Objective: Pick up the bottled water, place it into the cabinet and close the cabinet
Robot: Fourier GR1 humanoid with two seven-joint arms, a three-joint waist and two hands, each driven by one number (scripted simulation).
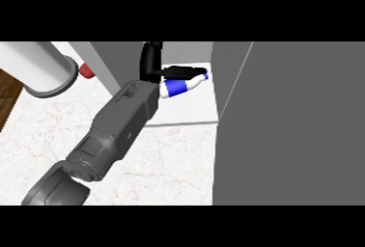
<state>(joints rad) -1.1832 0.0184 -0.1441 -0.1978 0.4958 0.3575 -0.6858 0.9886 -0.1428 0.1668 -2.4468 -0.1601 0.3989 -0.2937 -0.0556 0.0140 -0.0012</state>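
The bottled water (179, 86), white with a blue band and blue cap, lies tilted just over the cabinet's white shelf (189, 112). My left hand (152, 61) reaches into the cabinet from the lower left on a long grey forearm. Its black fingers (182, 72) curl over the bottle's upper side, holding it. The bottle's lower end is hidden behind my wrist. The cabinet door (292, 125) stands open, a large grey panel filling the right of the view. My right hand does not show.
A big white cylinder (37, 67) with a grey rim stands at the top left, with a small red object (85, 71) beside it. The marble counter (178, 164) spreads below the cabinet, with a wooden strip (8, 99) at the far left.
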